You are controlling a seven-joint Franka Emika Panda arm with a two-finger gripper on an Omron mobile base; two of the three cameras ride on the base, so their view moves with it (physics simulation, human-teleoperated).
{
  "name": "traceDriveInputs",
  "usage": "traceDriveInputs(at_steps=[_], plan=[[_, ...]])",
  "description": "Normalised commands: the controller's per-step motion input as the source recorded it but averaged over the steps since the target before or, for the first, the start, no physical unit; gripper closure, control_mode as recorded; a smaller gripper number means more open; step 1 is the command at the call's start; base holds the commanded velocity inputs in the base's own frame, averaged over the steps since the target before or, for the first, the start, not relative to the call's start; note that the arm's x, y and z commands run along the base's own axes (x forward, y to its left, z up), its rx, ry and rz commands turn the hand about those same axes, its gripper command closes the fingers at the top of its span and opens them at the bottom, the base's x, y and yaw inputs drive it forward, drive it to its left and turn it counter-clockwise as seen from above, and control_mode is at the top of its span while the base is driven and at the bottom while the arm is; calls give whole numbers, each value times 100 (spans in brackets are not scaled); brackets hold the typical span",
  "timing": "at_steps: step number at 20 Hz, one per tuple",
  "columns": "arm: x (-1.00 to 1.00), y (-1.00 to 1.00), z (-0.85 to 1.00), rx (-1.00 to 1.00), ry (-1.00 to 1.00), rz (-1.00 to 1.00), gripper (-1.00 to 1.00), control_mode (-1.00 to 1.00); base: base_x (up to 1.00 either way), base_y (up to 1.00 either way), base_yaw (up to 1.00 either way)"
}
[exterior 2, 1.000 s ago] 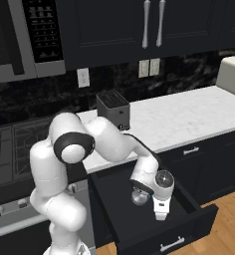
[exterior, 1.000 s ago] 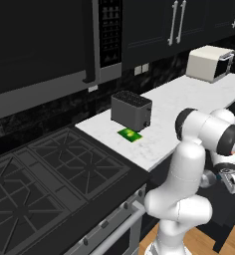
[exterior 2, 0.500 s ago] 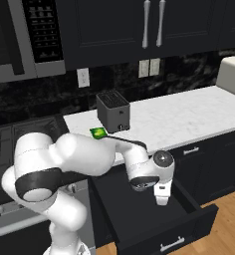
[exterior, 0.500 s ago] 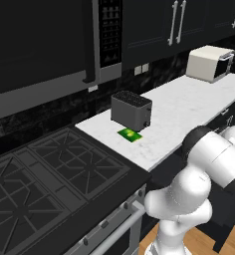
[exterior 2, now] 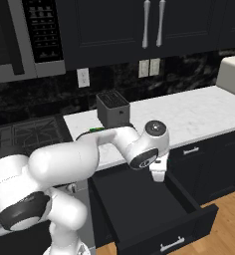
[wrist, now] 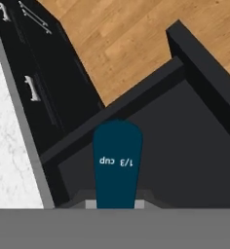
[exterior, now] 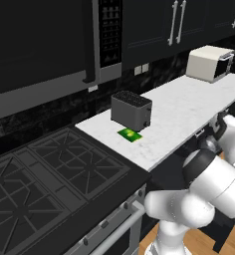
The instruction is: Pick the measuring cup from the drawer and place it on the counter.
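Raised since the earlier frame, pincer [exterior 2: 158, 175] grips dark-blue-handled metal measuring cup [wrist: 117, 165] above black drawer [exterior 2: 154, 209]; white marble tabletop [exterior 2: 199, 117] edge, at 9 o'clock in hand view, could snag it.

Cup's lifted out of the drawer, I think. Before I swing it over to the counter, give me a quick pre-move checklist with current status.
1. Measuring cup held: ok; its dark blue handle marked "1/3 cup" sticks out from the gripper.
2. Grip security: cannot tell; the fingertips are hidden at the bottom of the hand view.
3. Cup above the drawer: ok; the drawer floor and walls lie below it.
4. Drawer stays open under the hand: ok.
5. Free landing spot on the counter: ok; bare marble right of the toaster.
6. Counter edge clearance: cannot tell; the hand sits just below the edge.
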Motion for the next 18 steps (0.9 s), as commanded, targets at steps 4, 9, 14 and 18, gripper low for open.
traceDriveInputs(at_steps=[4,9,14,18], plan=[[42,23,96,0,0,2,100,-100,0,0,0],[55,39,28,0,1,8,100,-100,0,0,0],[69,28,-15,0,1,10,100,-100,0,0,0],[63,1,-39,0,0,7,100,-100,0,0,0]])
